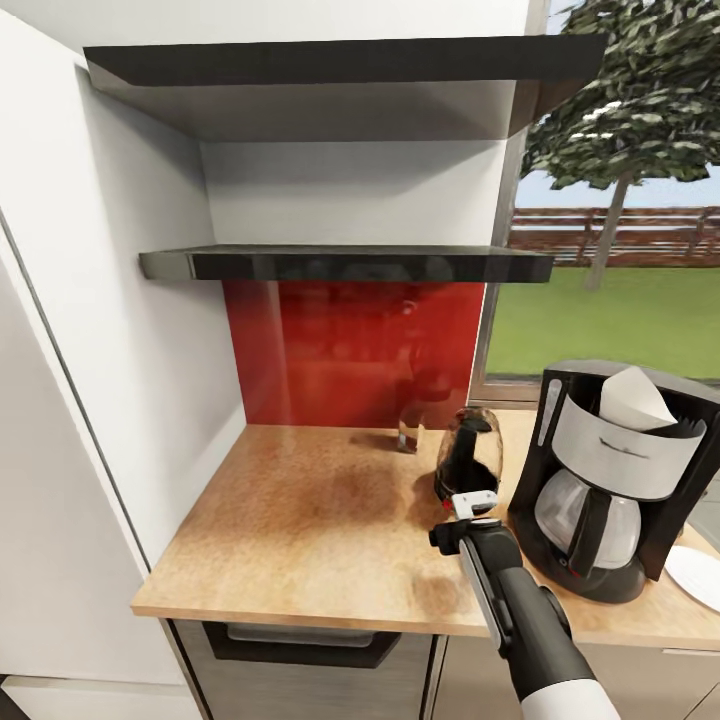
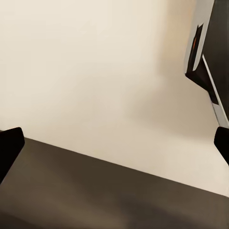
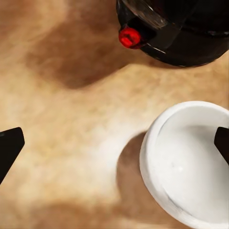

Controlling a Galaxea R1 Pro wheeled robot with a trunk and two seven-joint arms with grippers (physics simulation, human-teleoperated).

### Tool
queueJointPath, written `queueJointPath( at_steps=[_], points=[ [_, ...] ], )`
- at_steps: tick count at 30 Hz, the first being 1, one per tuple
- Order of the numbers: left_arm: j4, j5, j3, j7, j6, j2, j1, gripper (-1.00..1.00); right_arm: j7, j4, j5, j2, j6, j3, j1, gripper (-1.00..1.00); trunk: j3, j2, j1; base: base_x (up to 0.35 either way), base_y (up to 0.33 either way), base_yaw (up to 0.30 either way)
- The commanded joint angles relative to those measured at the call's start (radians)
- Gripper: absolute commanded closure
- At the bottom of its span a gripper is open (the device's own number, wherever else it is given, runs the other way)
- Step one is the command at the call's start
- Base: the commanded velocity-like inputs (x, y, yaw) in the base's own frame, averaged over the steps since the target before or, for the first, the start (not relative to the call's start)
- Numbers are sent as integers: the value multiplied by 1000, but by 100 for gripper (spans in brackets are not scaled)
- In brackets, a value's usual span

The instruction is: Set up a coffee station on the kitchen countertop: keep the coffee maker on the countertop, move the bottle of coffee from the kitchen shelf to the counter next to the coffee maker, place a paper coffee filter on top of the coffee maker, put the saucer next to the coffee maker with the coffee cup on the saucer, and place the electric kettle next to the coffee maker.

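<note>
The right hand point(image 3: 114, 143) hovers with its fingers spread wide over the light-wood desk point(image 1: 300, 520), empty; in the right wrist view the coffee cup point(image 3: 188, 164) stands on the bare wood, partly between the fingers and close to one of them, just beside the base of the electric kettle point(image 3: 176, 28) with its red mark. In the head view the kettle point(image 1: 468, 458) stands next to the coffee maker point(image 1: 610, 470), which carries the paper coffee filter point(image 1: 632, 400) on top; the saucer point(image 1: 697, 575) lies at the machine's far side, well apart from the cup. The step in hand looks like taking the cup; to do it well, centre the fingers across its rim, descend straight, close gently, keep clear of the kettle. The left hand point(image 2: 114, 143) is wide too, facing a pale wall.
</note>
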Motion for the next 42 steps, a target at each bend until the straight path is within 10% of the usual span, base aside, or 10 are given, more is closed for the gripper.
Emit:
queueJointPath(
  at_steps=[1, 42],
  points=[
    [-5, -6, 7, 0, 8, -1, 1, -100, -2, 0, 3, 0, 5, 2, -1, -100, -1, -1, 0, 2, -1, 0],
    [-5, -6, 8, 2, 7, -1, 1, -100, -2, 78, 3, -12, 3, 0, -1, -100, -1, -1, 0, 35, -22, 0]
  ],
)
